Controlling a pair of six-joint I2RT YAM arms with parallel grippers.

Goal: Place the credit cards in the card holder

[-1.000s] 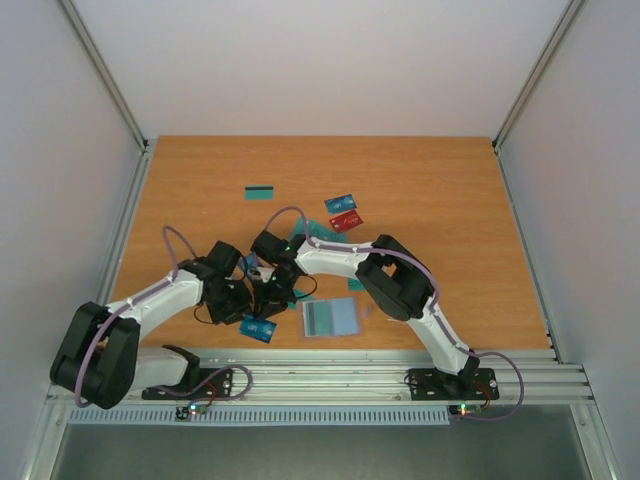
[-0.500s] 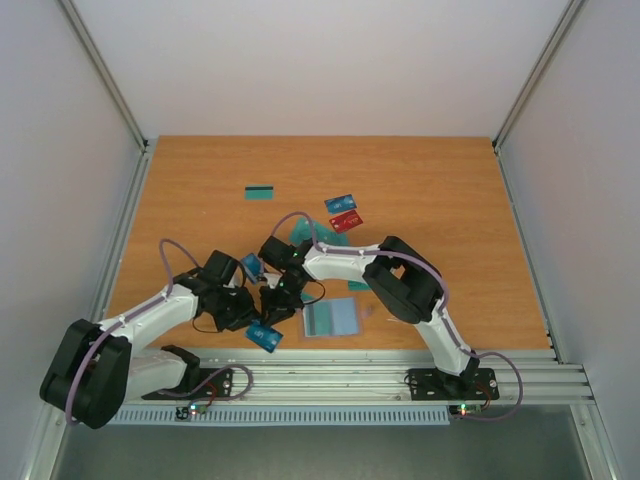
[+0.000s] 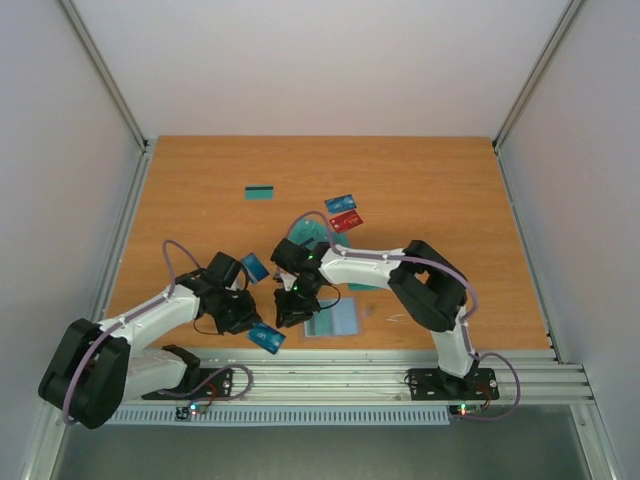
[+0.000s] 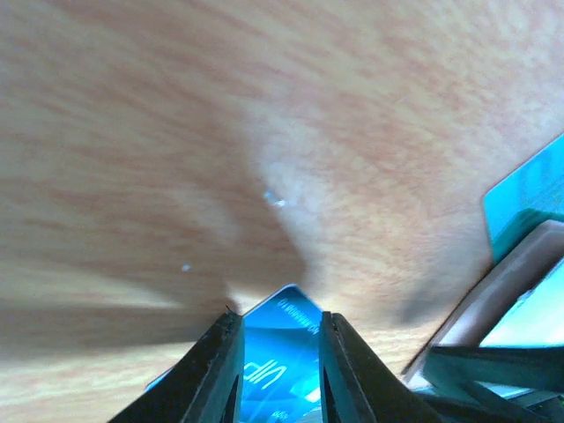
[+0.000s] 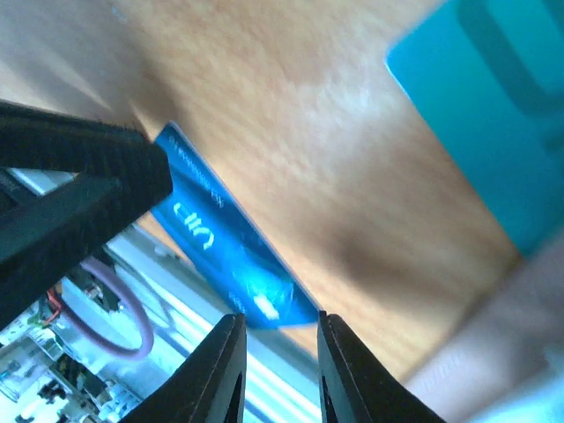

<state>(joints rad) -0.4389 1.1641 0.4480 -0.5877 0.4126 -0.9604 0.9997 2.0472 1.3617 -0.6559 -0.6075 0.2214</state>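
A robotics lab test cell: a wooden tabletop [image 3: 430, 190] enclosed by plain white panels [image 3: 320, 60] along its far, left and right edges, with an aluminium rail [image 3: 400, 372] at the near edge.

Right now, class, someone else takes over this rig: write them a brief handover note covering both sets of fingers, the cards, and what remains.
Left gripper: fingers shut on a blue card, held near the table's front edge.
Right gripper: fingers apart beside that card's end; whether they grip it cannot be told.
Card holder: flat on the table, just right of both grippers.
Loose: striped teal card, blue card, red card, teal card.
Done: one card lifted. Left: insert it, then collect the rest.
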